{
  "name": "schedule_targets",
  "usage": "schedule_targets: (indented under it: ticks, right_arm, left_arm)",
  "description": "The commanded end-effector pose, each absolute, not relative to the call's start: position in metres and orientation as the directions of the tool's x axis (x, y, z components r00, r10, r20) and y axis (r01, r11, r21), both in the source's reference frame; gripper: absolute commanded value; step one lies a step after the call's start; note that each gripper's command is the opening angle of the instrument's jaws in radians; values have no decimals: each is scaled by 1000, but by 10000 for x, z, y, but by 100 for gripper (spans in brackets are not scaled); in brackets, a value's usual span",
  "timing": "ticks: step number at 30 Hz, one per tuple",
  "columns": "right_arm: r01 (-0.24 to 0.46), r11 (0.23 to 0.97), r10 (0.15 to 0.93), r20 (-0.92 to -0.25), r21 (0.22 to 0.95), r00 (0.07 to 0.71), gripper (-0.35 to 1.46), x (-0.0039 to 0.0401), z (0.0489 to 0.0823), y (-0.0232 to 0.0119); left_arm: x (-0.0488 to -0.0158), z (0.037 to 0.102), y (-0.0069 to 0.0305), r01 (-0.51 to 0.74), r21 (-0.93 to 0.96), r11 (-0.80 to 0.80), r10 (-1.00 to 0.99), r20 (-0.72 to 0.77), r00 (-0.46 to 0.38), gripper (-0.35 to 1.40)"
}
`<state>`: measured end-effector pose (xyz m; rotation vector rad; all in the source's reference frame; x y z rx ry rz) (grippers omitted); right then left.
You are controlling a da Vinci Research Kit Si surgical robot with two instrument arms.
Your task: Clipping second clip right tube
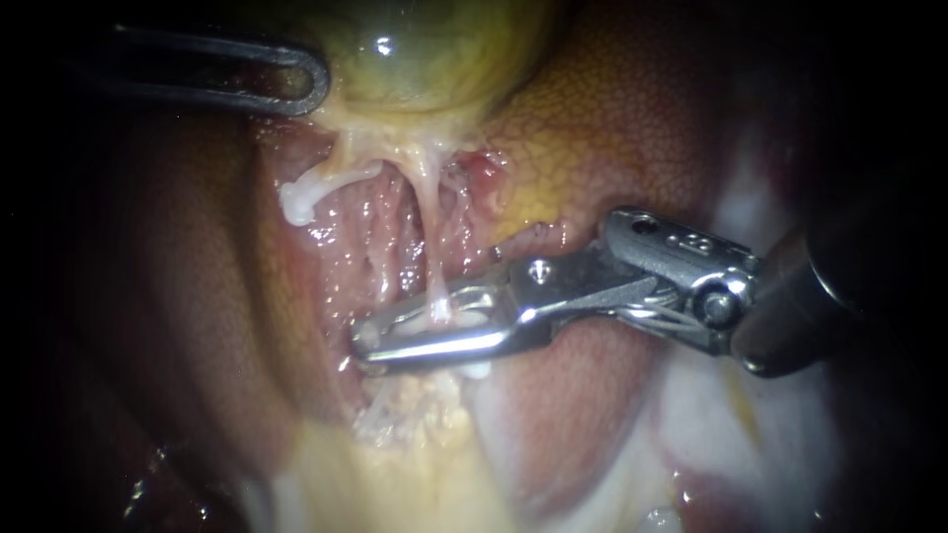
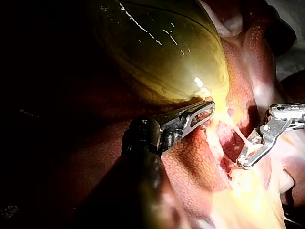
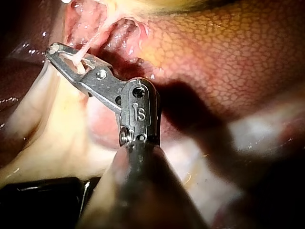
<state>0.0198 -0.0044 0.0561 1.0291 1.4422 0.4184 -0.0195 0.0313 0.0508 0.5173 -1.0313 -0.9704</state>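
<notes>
Hidden or unclear: your left instrument [image 1: 314, 84] enters from the upper left, mostly in shadow. Only one looped side of its hand shows in the endoscope view, lying against pale tissue at the edge of the gallbladder [image 1: 434, 49]. The left wrist view shows the same tip [image 2: 209, 110] pressed under the gallbladder [image 2: 162, 52], and whether that hand grips the tissue cannot be told. A small pale lump just under your right instrument's hand is too indistinct to identify. The right tube [image 1: 427, 247] is a thin, pale, taut strand. Its long axis runs from the gallbladder's base down the endoscope view, nearly upright, into the hand of your right instrument [image 1: 363, 341]. That hand lies across the strand, pointing to the view's left and slightly downward. Its two jaws stand narrowly apart with the tube passing between them, and pale material shows along their length. The right wrist view confirms this, with the strand [image 3: 88, 47] entering between the jaws well back from the tip [image 3: 53, 49]. The left wrist view shows the tube [image 2: 238, 132] slanting down to that hand [image 2: 240, 164]. Beside the right tube, a second strand ends in a white blob [image 1: 296, 202], apart from both instruments. The surface is wet, glistening red tissue between lobes of mottled liver [image 1: 612, 128], with yellow crumbly tissue [image 1: 415, 405] below the jaws. The surroundings are dark.
</notes>
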Motion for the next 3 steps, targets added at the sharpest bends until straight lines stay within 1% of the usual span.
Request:
schedule_targets:
  ticks: [1, 3]
  right_arm:
    - [336, 535, 781, -605, 775, 152, -35, 198, 561, -44]
    - [336, 535, 781, -606, 775, 152, -35, 198, 561, -44]
  left_arm:
    - [-195, 508, 313, 423, 755, 501, -862, 476, 173, -35]
    - [-195, 509, 313, 423, 755, 501, -862, 476, 173, -35]
